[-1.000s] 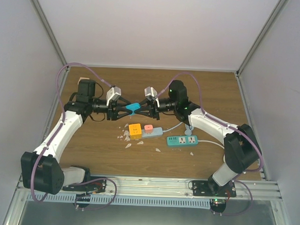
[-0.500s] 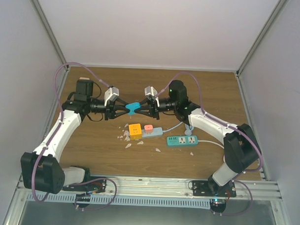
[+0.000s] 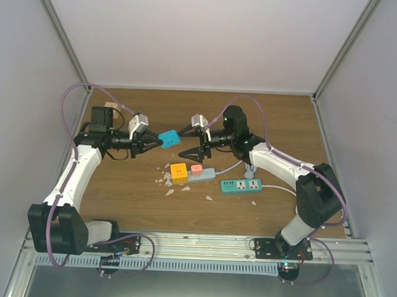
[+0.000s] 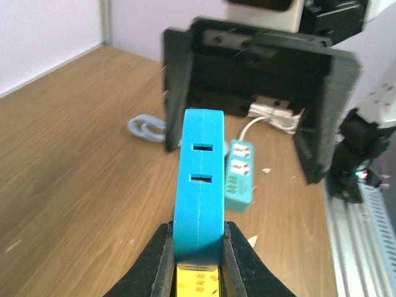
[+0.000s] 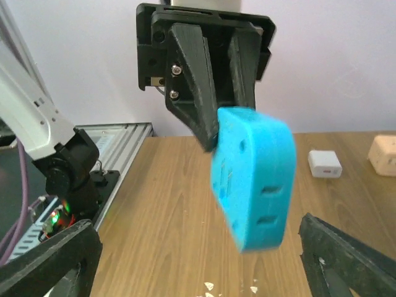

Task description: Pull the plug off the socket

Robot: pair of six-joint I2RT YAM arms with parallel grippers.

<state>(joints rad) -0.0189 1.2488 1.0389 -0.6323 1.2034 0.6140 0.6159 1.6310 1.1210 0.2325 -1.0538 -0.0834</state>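
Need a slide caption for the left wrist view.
Left pincer grips a blue adapter edge-on, facing the open right pincer.

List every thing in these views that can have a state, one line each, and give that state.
left gripper: shut on the blue block, above the table
right gripper: open, holding nothing
blue block: held in the air by one gripper
pale power strip: flat on the table, yellow adapter and pink plug seated in it
teal strip: flat on the table, nothing plugged in
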